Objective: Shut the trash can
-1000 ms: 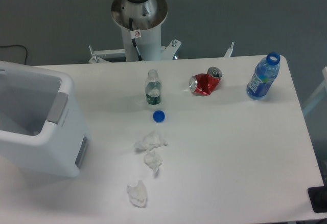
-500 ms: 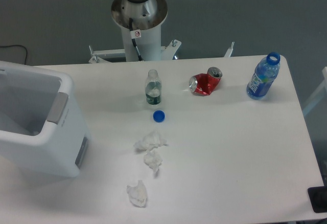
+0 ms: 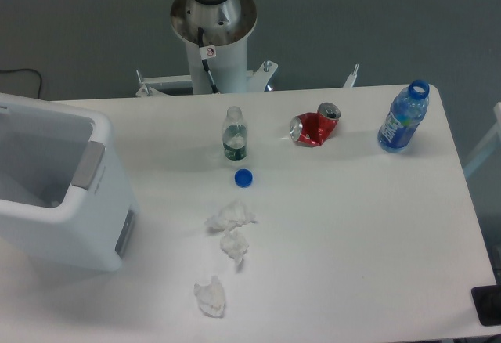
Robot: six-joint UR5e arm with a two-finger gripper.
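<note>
Only trash can (image 3: 63,186) visible, open, table's left; hand out of frame.

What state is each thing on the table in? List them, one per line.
Large white plastic trash can: open, inside visible.
Small clear bottle: upright, uncapped.
Blue bottle cap: loose on table.
Red drink can: crushed, on its side.
Blue plastic bottle: upright, capped.
Three white tissues: crumpled.

The arm's base (image 3: 213,14) is a silver-grey round flange on a white column, with a light-blue joint cap at twelve o'clock, a small red-and-white sticker and a black cable.
</note>
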